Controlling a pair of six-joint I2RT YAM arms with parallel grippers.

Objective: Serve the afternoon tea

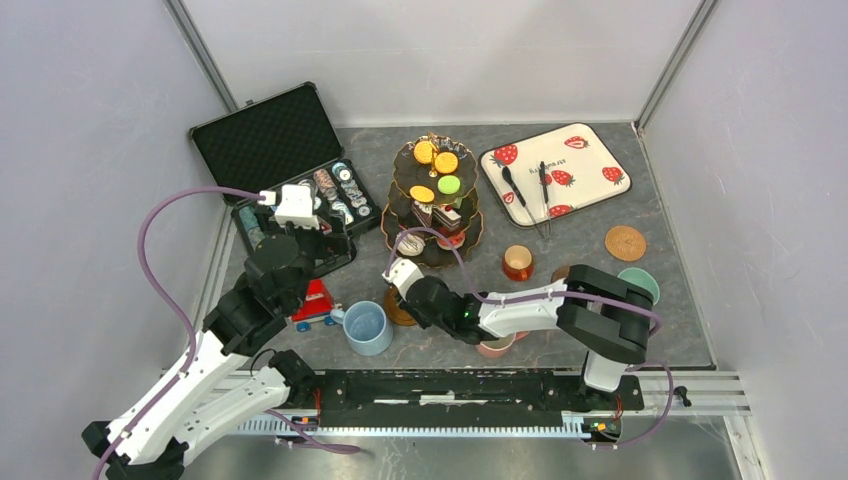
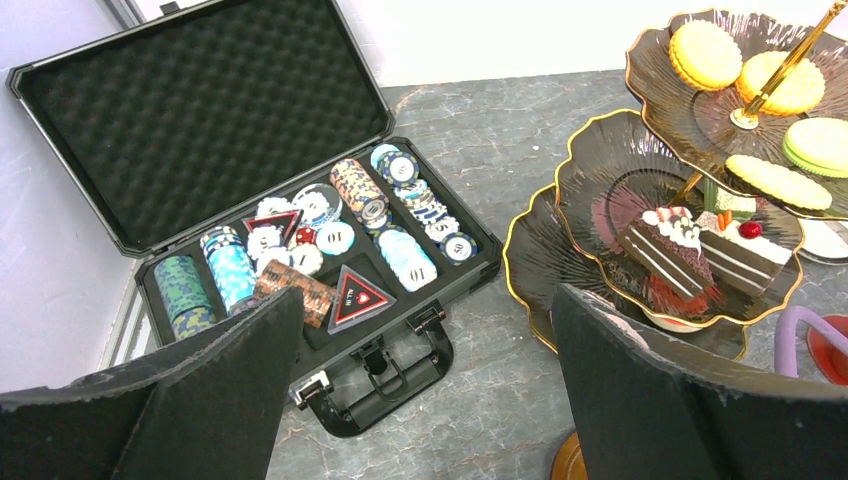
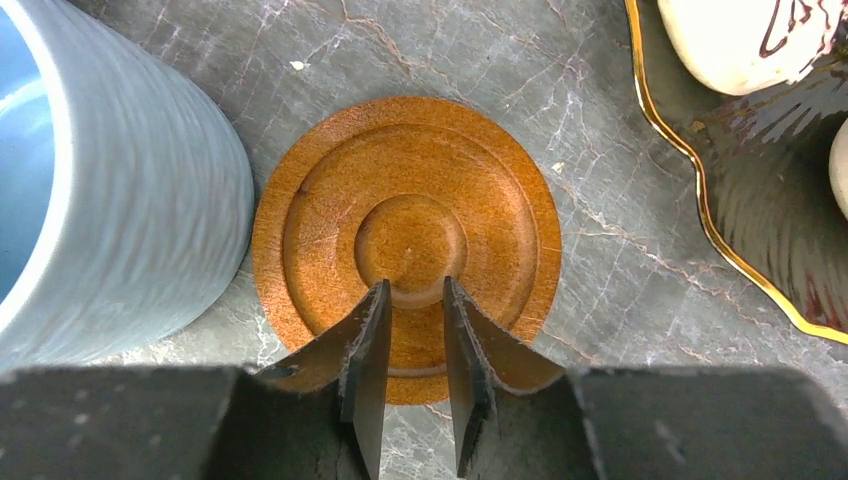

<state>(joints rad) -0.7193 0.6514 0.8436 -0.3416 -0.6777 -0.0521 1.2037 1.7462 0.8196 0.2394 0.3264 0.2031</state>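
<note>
The dark three-tier gold-rimmed stand (image 1: 432,190) holds macarons (image 2: 705,55) on top and cake slices (image 2: 665,255) on its middle tier (image 2: 600,190). My right gripper (image 3: 412,290) hovers low over a round brown coaster (image 3: 405,150) lying flat on the table, jaws a narrow gap apart, nothing between them. The blue mug (image 3: 120,220) stands just left of that coaster. In the top view this gripper (image 1: 400,298) is between the blue mug (image 1: 366,327) and the stand. My left gripper (image 2: 425,400) is wide open and empty, above the front of the open poker-chip case.
The open black poker-chip case (image 1: 285,180) is at back left, a red toy car (image 1: 315,303) near the left arm. A small brown mug (image 1: 517,263), pink mug (image 1: 495,347), green mug (image 1: 640,283) and another coaster (image 1: 625,242) sit right. A strawberry tray (image 1: 555,172) holds tongs.
</note>
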